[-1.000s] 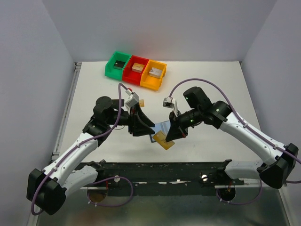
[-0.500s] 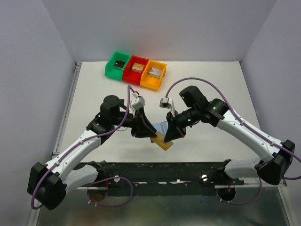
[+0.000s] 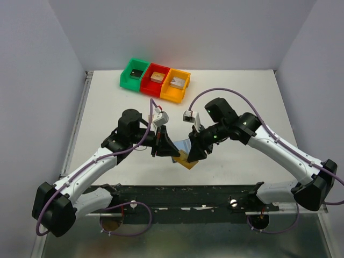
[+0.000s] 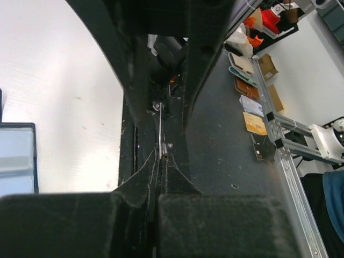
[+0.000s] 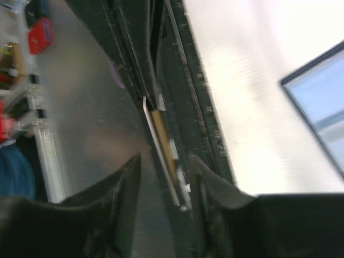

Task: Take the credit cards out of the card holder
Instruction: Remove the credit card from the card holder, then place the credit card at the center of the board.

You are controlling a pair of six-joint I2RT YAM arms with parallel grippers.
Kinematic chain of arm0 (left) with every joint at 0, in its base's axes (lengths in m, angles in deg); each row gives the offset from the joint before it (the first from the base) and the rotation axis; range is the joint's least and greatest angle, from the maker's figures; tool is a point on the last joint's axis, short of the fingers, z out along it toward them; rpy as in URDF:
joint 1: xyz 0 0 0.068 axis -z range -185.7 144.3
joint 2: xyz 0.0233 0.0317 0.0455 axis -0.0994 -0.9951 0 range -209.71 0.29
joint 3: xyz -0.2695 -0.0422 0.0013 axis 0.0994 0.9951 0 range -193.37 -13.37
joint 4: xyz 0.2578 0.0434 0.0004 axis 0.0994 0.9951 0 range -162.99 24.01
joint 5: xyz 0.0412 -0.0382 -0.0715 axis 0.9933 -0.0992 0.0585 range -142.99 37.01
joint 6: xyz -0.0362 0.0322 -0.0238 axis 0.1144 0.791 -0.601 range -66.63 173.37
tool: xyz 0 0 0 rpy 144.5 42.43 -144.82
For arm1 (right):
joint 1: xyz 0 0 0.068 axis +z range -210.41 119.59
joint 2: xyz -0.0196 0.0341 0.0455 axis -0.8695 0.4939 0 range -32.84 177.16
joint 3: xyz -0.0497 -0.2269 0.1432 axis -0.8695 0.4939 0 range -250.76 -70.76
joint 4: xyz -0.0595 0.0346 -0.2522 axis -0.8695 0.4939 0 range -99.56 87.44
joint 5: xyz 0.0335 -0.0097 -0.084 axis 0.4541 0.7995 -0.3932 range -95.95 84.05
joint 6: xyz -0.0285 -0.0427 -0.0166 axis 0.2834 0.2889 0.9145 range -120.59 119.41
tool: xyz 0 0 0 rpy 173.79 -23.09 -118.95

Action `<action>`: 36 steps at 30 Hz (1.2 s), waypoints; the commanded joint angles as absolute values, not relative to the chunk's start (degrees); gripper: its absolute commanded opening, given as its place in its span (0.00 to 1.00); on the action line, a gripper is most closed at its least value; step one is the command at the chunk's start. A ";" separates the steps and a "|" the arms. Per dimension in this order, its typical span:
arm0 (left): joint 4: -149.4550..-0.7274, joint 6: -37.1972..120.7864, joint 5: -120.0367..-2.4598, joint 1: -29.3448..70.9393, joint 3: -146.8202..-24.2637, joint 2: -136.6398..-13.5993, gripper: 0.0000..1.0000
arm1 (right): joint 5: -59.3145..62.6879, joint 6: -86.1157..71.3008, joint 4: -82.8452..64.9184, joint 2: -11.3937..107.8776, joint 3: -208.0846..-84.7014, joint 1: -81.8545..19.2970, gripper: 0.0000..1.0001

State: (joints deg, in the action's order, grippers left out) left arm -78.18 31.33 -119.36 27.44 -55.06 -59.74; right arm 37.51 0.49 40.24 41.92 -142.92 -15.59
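Your left gripper (image 3: 175, 153), just left of the card holder (image 3: 184, 144), is clamped tight on a tan-gold card (image 3: 187, 161), which sits edge-on at the holder's near side. Your right gripper (image 3: 192, 157), just right of the holder, is part open. Its fingers sit either side of that card, with gaps showing.

I'm running a robotics lab cell here, not a home or a shop. The white bench (image 3: 242, 97) is boxed in by plain pale walls (image 3: 183, 32). The left arm (image 3: 91, 172) and right arm (image 3: 279, 150) are bolted to a black rail (image 3: 177, 192) along the lower edge of the frame, with purple cables (image 3: 220, 90) looping off them. At the upper right of the left wrist view I see an aluminium frame (image 4: 290, 172) and a clutter of boxes (image 4: 267, 65) and parts.
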 commanded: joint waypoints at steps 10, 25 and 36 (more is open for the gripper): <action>-85.63 10.77 -95.02 6.61 -47.48 -63.25 0.00 | 2.41 -13.94 28.51 29.04 -136.52 -20.06 0.63; -94.86 2.93 -80.41 4.50 -48.79 -86.54 0.00 | 5.38 -20.63 20.24 26.75 -126.04 -20.06 0.59; -98.21 2.66 -84.36 1.33 -54.15 -96.56 0.00 | 6.70 -20.54 19.01 26.22 -123.85 -20.06 0.59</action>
